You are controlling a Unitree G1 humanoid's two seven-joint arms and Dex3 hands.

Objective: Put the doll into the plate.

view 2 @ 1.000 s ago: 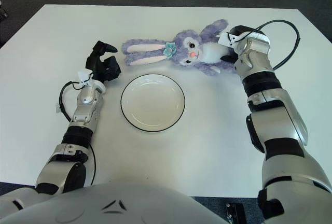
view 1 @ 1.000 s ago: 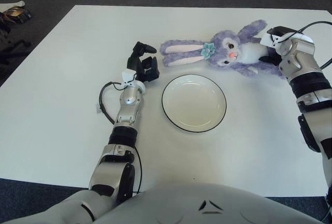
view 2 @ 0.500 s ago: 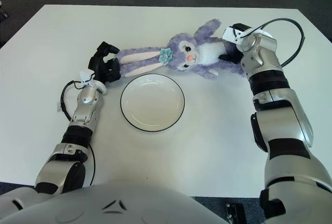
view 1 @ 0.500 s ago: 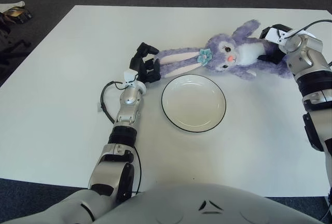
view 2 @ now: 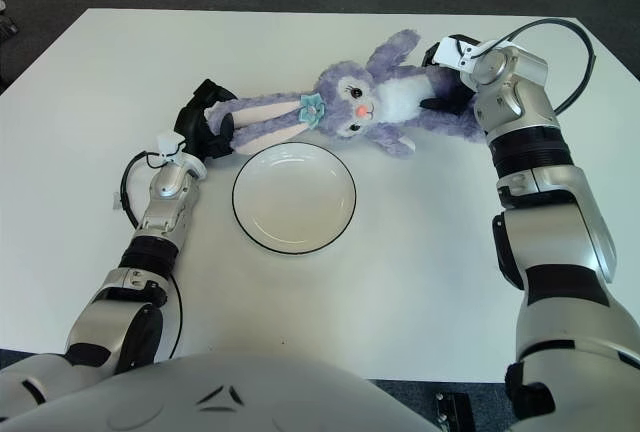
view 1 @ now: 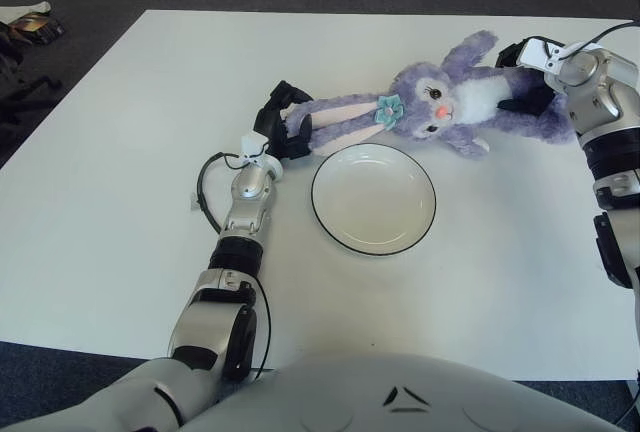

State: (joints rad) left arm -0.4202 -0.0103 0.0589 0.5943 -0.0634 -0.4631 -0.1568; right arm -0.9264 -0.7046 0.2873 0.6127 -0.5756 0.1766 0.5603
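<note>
1. Getting a grip at both ends is the step you're in: the left hand (view 1: 283, 122) has its fingers (view 1: 271, 112) curled around the tip of the doll's long ears, and the right hand (view 2: 452, 77) is at the doll's body end, fingers apparently closed on the purple plush (partly hidden, so treat that as a judgement).
2. The doll (view 1: 440, 102) lies stretched across the worktop (view 1: 120, 172) just behind the plate (view 1: 373, 198), not in it; the lower ear edge sits right at the far rim.
3. Next move, as I read it: open the left hand around the ears while the doll stays behind the plate. When you lift, keep the hands in step (the plush is floppy and will sag in the middle).
4. Versus a second ago: the left hand was apart from the ears with nothing in it; they now lie within its fingers. The doll has shifted slightly left, and the right hand has moved up. The plate hasn't moved.
</note>
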